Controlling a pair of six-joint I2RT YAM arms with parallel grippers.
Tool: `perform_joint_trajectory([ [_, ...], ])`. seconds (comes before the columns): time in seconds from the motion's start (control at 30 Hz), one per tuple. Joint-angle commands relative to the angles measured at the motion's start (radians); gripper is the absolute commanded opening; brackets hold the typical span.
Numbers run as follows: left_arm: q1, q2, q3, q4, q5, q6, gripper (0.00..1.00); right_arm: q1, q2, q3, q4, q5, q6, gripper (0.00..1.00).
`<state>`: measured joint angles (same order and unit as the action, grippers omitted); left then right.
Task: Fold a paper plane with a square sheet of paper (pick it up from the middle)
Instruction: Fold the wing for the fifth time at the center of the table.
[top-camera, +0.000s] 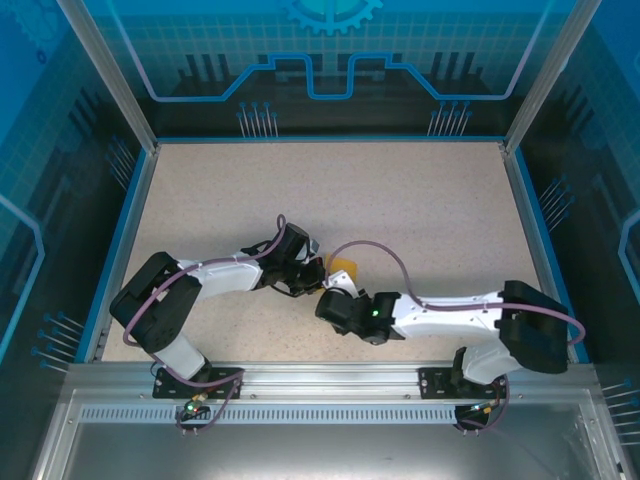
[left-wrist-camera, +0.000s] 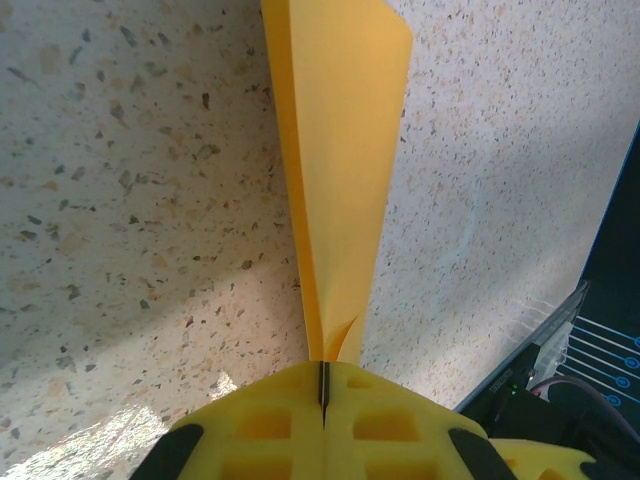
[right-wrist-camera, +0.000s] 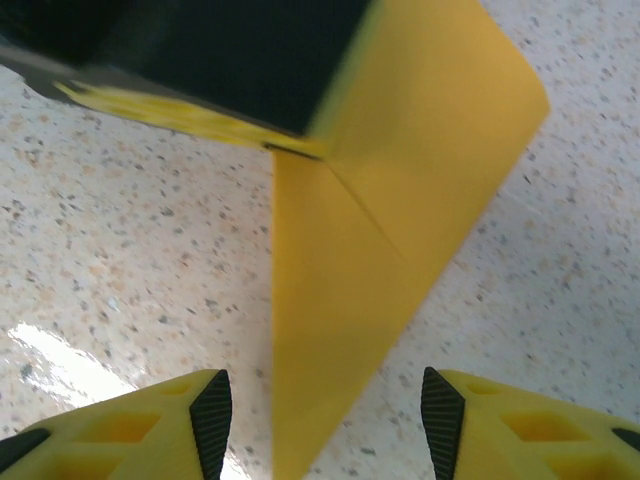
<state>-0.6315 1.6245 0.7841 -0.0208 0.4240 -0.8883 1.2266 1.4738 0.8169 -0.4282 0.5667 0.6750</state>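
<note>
Speckled beige table (top-camera: 400, 200) sits inside blue-lit walls, and near its middle your left gripper (left-wrist-camera: 323, 385) is clamped tight on one end of the folded orange-yellow sheet of paper (left-wrist-camera: 340, 150). Your right gripper (right-wrist-camera: 325, 410) stands partly open, a finger on either side of the paper's tip, touching nothing.

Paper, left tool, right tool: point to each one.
paper (left-wrist-camera: 340, 150), left wrist view, middle of the sheet
left tool (left-wrist-camera: 323, 380), left wrist view, seam between shut fingertips
right tool (right-wrist-camera: 326, 425), right wrist view, midway between open fingertips
</note>
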Motion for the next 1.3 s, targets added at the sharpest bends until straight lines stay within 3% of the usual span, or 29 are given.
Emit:
perform_joint_trajectory([
  [0.0,-0.007,0.011,0.033,-0.031,0.003,0.014,0.0,0.015,0.062,0.057,-0.072,0.054,0.006,0.54],
  [0.3,-0.007,0.009,0.035,-0.038,0.006,0.017,0.0,0.038,0.183,0.136,-0.107,0.081,0.005,0.48],
  [0.43,-0.007,0.0,0.03,-0.042,0.001,0.017,0.0,0.055,0.168,0.126,-0.1,0.108,0.018,0.47],
  [0.63,-0.006,-0.021,0.029,-0.054,-0.01,0.018,0.0,0.047,-0.029,-0.029,-0.036,0.101,0.057,0.49],
  [0.87,-0.007,-0.025,0.038,-0.053,-0.003,0.015,0.0,0.001,-0.278,-0.243,0.161,-0.052,-0.027,0.54],
  [1.03,-0.007,-0.021,0.043,-0.049,0.005,0.01,0.0,0.029,-0.204,-0.177,0.101,-0.015,-0.059,0.55],
  [1.27,-0.007,-0.022,0.046,-0.051,0.01,0.008,0.01,0.06,-0.084,-0.104,0.146,0.02,-0.09,0.55],
])
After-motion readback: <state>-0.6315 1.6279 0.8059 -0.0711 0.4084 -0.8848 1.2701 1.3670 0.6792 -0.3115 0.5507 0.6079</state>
